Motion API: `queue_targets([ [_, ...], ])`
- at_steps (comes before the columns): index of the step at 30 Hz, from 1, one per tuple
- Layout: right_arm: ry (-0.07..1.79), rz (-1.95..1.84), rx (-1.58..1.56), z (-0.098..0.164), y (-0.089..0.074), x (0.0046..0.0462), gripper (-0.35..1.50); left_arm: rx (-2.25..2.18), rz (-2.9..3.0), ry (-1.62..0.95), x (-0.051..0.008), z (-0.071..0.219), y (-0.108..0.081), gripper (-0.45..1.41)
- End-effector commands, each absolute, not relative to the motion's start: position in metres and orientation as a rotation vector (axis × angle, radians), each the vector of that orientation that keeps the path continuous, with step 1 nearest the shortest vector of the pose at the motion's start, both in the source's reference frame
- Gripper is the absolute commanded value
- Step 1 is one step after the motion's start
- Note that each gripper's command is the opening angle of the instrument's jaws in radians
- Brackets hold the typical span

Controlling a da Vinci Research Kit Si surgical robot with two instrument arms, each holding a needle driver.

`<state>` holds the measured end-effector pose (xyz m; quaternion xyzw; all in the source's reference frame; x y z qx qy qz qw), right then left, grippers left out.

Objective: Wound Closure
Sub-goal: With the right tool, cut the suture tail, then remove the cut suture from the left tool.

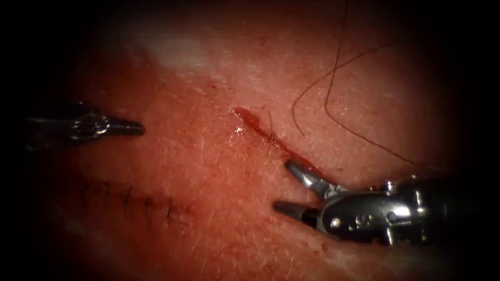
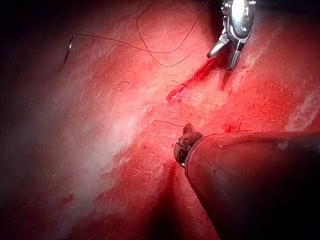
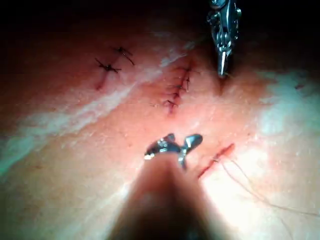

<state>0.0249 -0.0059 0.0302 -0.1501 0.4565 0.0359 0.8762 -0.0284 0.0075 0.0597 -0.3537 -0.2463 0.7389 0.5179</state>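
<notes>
1. We see the right tool [image 1: 284, 187] with jaws spread wide, holding nothing, its upper jaw tip at the lower end of the cut [image 1: 271, 136].
2. The left tool [image 1: 136, 127] lies well left of the cut, jaws closed on a short cut-off piece of thread.
3. Thread [image 1: 333, 78] loops over the tissue [image 1: 219, 218] above the right tool.
4. The needle [image 2: 67, 49] lies at the thread's far end, on the tissue.
5. An older stitched line [image 1: 140, 200] sits below the left tool.

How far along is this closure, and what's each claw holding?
Done: one stitch crosses the cut, its tails cut short, the long thread lying free to the right. In hand: a short piece of thread; right claw open beside the cut, left claw shut on it, off left. Left: the cut's remaining length gapes red.
</notes>
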Motion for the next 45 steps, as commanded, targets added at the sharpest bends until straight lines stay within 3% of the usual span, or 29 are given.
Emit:
queue_targets([
  [1, 0.955, 0.075, -0.311, 0.030, -0.007, 0.0255, 1.28, -0.856, 1.795, -0.572, -0.0275, 0.062, 0.007, -0.45],
  [3, 0.955, 0.076, -0.311, 0.030, -0.007, 0.0256, 1.26, -0.859, 1.795, -0.555, -0.0264, 0.063, 0.007, -0.45],
  [4, 0.956, 0.082, -0.308, 0.030, -0.007, 0.0256, 1.26, -0.846, 1.808, -0.537, -0.0254, 0.065, 0.008, -0.35],
  [5, 0.954, 0.080, -0.306, 0.030, -0.007, 0.0255, 1.26, -0.835, 1.819, -0.520, -0.0247, 0.066, 0.008, 0.10],
  [7, 0.954, 0.080, -0.305, 0.030, -0.007, 0.0255, 1.26, -0.833, 1.844, -0.495, -0.0242, 0.068, 0.008, 0.71],
  [10, 0.952, 0.086, -0.304, 0.030, -0.007, 0.0253, 1.26, -0.831, 1.850, -0.454, -0.0236, 0.070, 0.008, 1.26],
  [11, 0.953, 0.086, -0.304, 0.030, -0.007, 0.0252, 1.26, -0.832, 1.858, -0.443, -0.0235, 0.070, 0.008, 1.31],
  [19, 0.945, 0.096, -0.304, 0.030, -0.007, 0.0247, 1.26, -0.832, 1.896, -0.398, -0.0232, 0.070, 0.008, 1.40],
  [24, 0.944, 0.097, -0.305, 0.029, -0.008, 0.0246, 1.26, -0.809, 1.923, -0.429, -0.0231, 0.071, 0.007, 1.28],
  [25, 0.945, 0.103, -0.302, 0.029, -0.008, 0.0246, 1.26, -0.807, 1.925, -0.427, -0.0232, 0.070, 0.008, 1.10],
  [27, 0.943, 0.101, -0.301, 0.029, -0.008, 0.0246, 1.26, -0.807, 1.968, -0.402, -0.0237, 0.070, 0.008, 1.01],
  [31, 0.937, 0.098, -0.295, 0.029, -0.008, 0.0245, 1.26, -0.897, 2.054, -0.366, -0.0263, 0.066, 0.008, 1.05],
  [35, 0.934, 0.101, -0.288, 0.029, -0.008, 0.0245, 1.25, -1.178, 2.115, -0.422, -0.0337, 0.060, 0.006, 1.18],
  [45, 0.929, 0.105, -0.275, 0.029, -0.008, 0.0244, 1.25, -1.320, 2.165, -0.423, -0.0415, 0.059, 0.006, 1.11],
])
